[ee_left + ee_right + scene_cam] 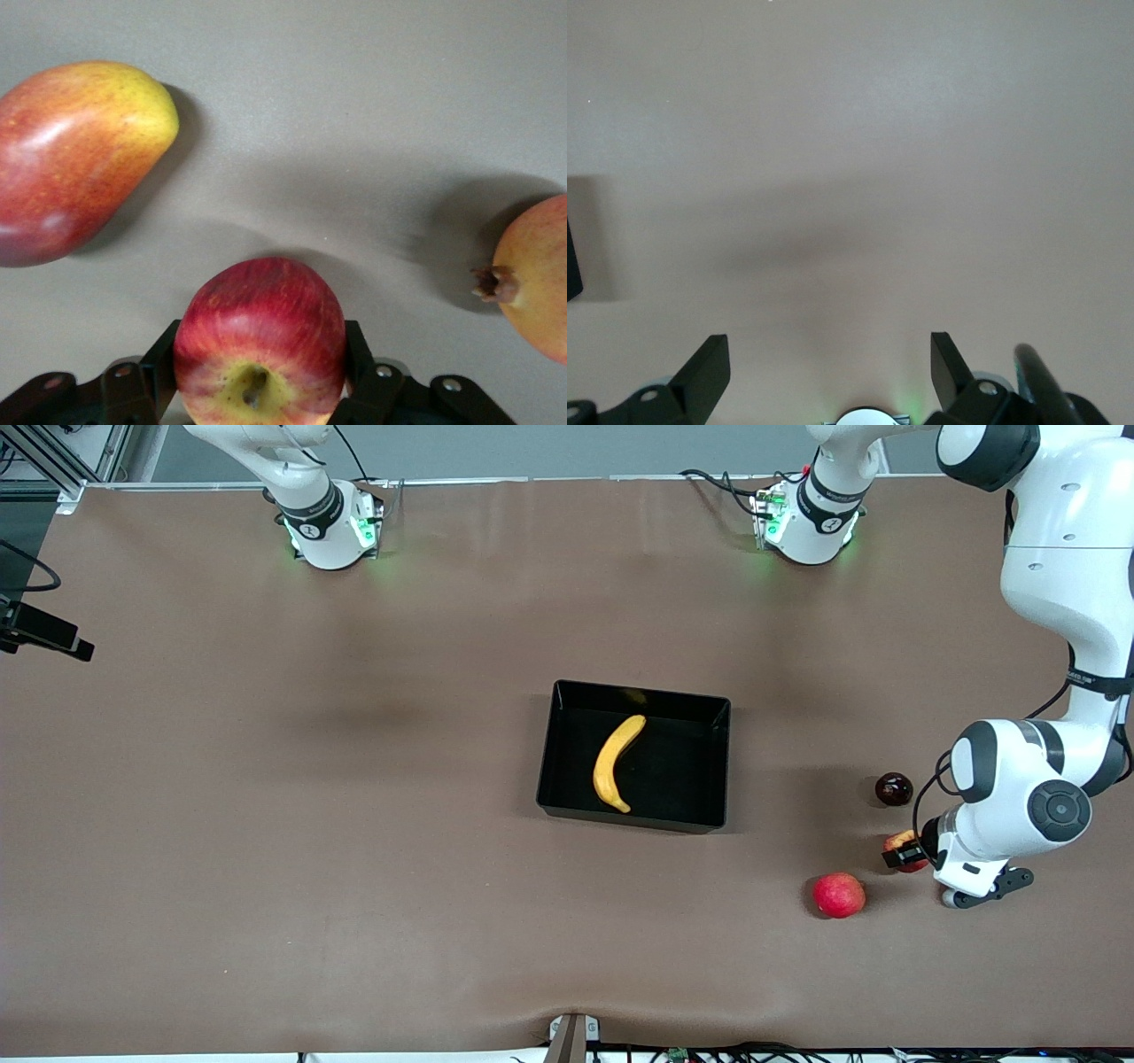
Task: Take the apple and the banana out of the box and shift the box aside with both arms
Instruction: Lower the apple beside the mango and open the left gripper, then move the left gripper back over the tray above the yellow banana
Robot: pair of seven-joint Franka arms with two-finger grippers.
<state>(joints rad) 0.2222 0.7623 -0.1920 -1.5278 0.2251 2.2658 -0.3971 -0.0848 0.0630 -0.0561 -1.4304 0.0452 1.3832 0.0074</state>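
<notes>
Banana [616, 764] in box [722, 757], left gripper [259, 376] clamped on apple [260, 341] toward left arm's end from box, right gripper [830, 367] spread wide, waiting

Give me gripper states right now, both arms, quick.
Left gripper: closed on the apple, low at the left arm's end of the table.
Right gripper: open, holding nothing, above bare table.

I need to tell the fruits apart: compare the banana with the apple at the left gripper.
The banana is long, curved and plain yellow; the apple is small, round and red streaked with yellow. The banana lies in the black bin; the apple sits between the left gripper's fingers, outside the bin.
</notes>
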